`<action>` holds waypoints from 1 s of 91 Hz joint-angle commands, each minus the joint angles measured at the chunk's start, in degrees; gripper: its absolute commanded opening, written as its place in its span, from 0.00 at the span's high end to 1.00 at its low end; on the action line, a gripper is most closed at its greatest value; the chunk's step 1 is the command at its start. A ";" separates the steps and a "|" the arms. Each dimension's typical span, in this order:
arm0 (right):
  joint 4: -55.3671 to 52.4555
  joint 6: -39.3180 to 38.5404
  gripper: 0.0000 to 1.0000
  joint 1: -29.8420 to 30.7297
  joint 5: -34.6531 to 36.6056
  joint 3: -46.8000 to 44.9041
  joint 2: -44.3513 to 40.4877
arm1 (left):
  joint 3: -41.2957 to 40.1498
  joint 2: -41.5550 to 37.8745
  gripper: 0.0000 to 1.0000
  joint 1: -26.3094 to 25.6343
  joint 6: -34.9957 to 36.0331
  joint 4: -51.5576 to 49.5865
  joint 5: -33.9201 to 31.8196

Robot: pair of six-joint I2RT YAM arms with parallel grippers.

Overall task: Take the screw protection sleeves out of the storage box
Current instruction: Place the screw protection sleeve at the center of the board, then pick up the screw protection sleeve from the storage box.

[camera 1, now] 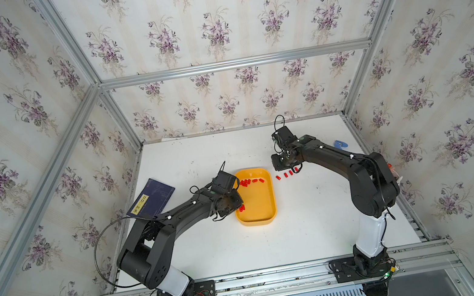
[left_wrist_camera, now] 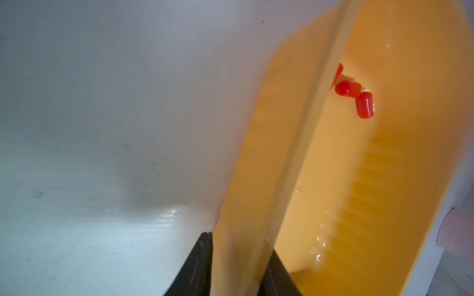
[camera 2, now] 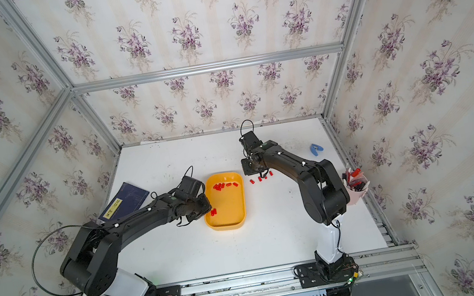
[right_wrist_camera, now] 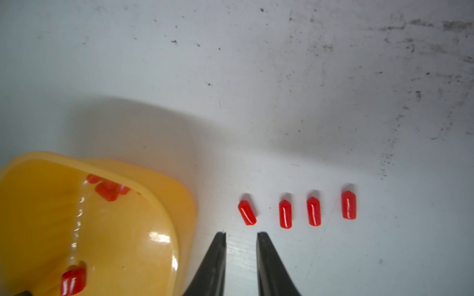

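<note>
Tabletop comes first: smooth white board, grey-scuffed, open along the near edge between the arm bases. Next stands the storage box, a shallow glossy yellow-orange plastic tray with rounded corners and a low rim. The left gripper is clamped on its left long wall, one black finger outside, one inside. In it lie screw protection sleeves, tiny glossy red cylinders with domed ends: two beside that grip, a loose cluster near the far wall. Right of the tray, clear of its rim, four more lie in a row on the table, none touching. The right gripper points at the row's tray-side end, tapered black jaws narrowly parted, nothing between. A pale pink cup stands at the right edge, a dark blue booklet at the left. Beyond, open board runs to the far edge, a small blue clip at its right.
</note>
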 commanded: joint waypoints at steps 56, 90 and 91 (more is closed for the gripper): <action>-6.56 -3.38 0.72 12.00 -1.99 6.15 5.16 | -0.09 -0.30 0.66 0.05 1.20 -0.09 -0.28; -8.28 -5.05 0.73 12.35 3.78 10.06 10.16 | -0.10 -0.23 0.66 0.05 1.30 -0.04 -0.20; -8.29 -5.03 0.73 12.31 4.00 10.11 10.26 | -0.12 -0.23 0.66 0.05 1.31 -0.08 -0.24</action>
